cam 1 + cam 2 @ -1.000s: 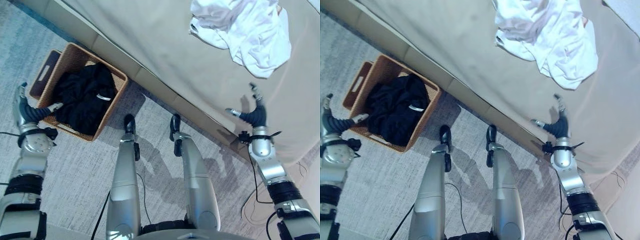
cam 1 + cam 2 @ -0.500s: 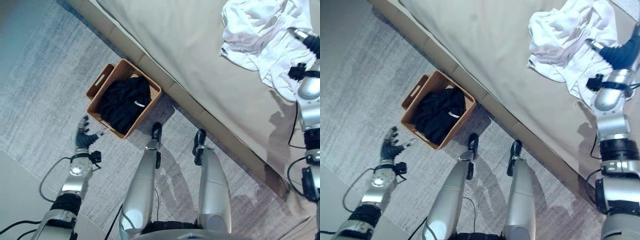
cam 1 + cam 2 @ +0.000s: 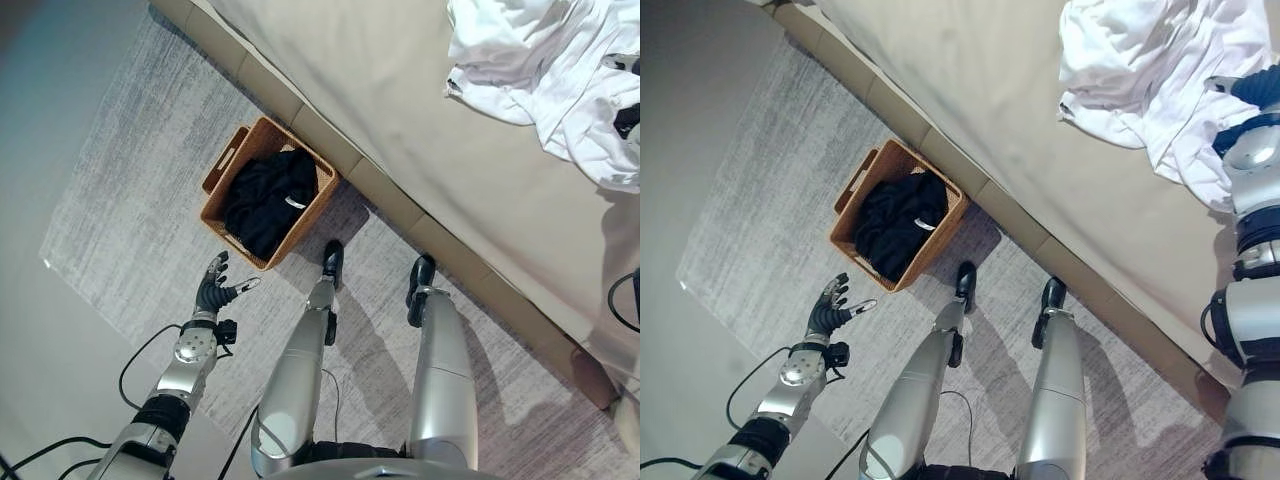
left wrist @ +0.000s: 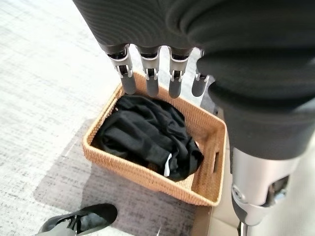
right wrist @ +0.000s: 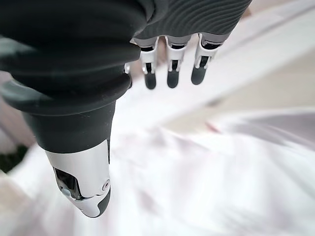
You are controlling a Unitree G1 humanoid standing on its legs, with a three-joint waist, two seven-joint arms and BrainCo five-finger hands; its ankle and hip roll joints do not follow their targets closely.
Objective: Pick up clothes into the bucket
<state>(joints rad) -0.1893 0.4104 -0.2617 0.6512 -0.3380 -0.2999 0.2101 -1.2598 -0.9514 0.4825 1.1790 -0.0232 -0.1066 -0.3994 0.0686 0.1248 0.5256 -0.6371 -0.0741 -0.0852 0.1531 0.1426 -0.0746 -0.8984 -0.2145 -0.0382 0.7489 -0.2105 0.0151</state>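
Wicker basket (image 3: 268, 190) on the rug (image 3: 120, 200) beside the bed (image 3: 400, 90), already holding black clothes (image 3: 268, 195). White clothes (image 3: 1160, 70) lie bunched on the bed, right hand (image 5: 170, 59) just over them, fingers (image 5: 171, 69) straight, holding nothing. Left hand (image 3: 830, 308) hangs over the rug near the basket, fingers spread, empty. Risk: grabbing one fold only, so the rest trails and slips off during the long carry to the basket
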